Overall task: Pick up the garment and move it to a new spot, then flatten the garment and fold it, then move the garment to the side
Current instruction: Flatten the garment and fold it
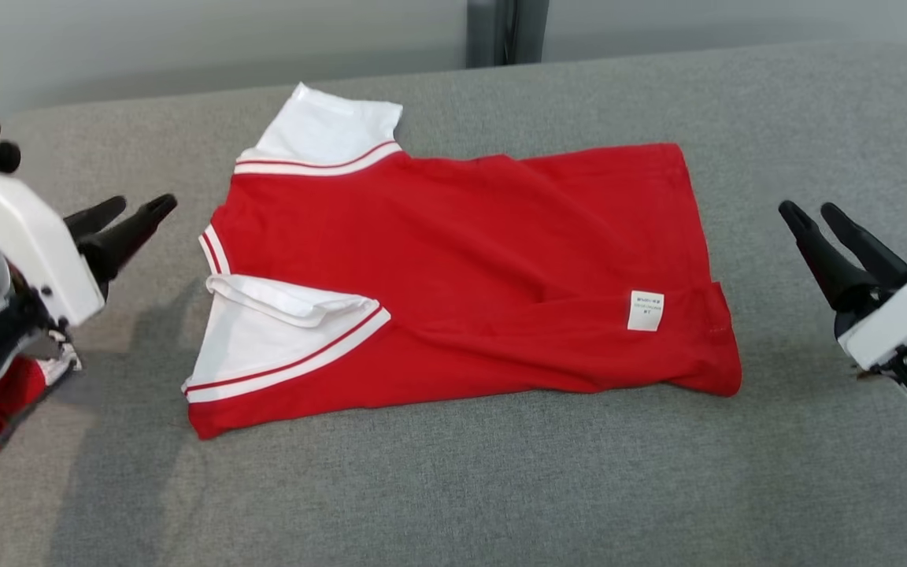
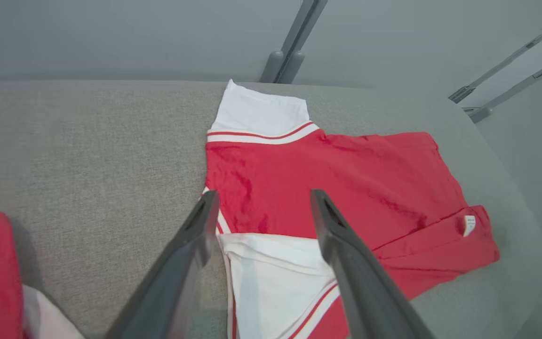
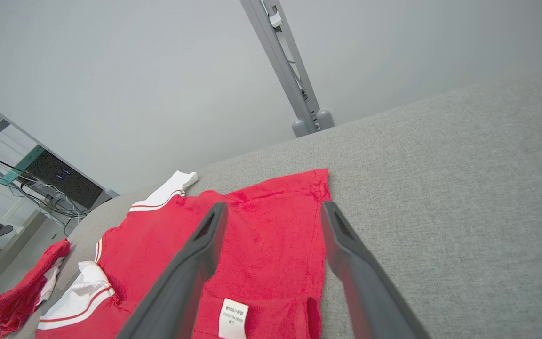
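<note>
Garment (image 1: 461, 260) lies on tabletop (image 1: 501, 488), long axis running left-right between arms; collar end near left end effector (image 1: 142, 206), hem near right end effector (image 1: 808, 209); both wide open, empty.

Counted 2 red-and-white fabric garments: flat garment (image 1: 461, 268) centre, crumpled garment (image 3: 12, 296) near left. 2 dark two-fingered grippers: left gripper (image 1: 142, 205), right gripper (image 1: 808, 209). 1 grey upholstered surface (image 1: 453, 488).
</note>
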Motion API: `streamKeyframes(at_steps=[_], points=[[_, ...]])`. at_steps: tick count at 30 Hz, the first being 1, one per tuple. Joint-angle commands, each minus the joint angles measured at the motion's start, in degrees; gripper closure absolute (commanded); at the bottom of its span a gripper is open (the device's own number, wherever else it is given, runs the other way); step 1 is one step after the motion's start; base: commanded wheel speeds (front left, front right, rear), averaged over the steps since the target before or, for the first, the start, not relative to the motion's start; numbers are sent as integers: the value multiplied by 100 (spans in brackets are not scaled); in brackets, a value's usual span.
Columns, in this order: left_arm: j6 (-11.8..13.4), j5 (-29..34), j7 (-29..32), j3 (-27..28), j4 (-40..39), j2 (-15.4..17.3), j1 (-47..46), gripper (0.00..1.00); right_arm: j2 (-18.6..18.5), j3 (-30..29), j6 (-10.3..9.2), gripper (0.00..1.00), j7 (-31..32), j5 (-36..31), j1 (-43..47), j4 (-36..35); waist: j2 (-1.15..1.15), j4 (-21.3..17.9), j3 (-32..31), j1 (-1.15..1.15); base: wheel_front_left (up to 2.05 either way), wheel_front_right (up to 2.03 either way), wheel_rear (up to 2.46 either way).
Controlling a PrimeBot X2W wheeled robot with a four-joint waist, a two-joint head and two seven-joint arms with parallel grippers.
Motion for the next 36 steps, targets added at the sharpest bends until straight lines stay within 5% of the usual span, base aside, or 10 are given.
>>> streamKeyframes(at_steps=[1, 4, 10, 20, 26, 36], points=[[46, 193, -349, 51, -62, 87, 232, 0, 24, -64, 3, 0, -168, -162, 164, 86, 0, 11, -224, 0, 0, 0, 0], [300, 532, -1298, 156, -259, 41, 713, 0, 141, -304, 3, 0, -310, -563, 460, 212, 0, 27, -416, 0, 0, 0, 0], [999, 1131, -2748, 248, -935, -8, 1770, 0, 732, -1938, 3, 0, -312, -1829, 1444, 39, 0, 76, -589, 0, 0, 0, 0], [2001, 1590, -4427, 446, -1572, -649, 3175, 0, 1838, -3393, 2, 0, -306, -3597, 2823, 136, 0, 117, -639, 0, 0, 0, 0], [2259, 1968, -4583, 404, -1290, -951, 3570, 0, 2187, -3333, 2, 0, -305, -4025, 2829, 603, 0, 82, -603, 0, 0, 0, 0], [1938, 2031, -4410, 62, -425, -1301, 3245, 0, 2421, -2966, 2, 0, 67, -3864, 2277, 1535, 0, 212, -498, 0, 0, 0, 0]])
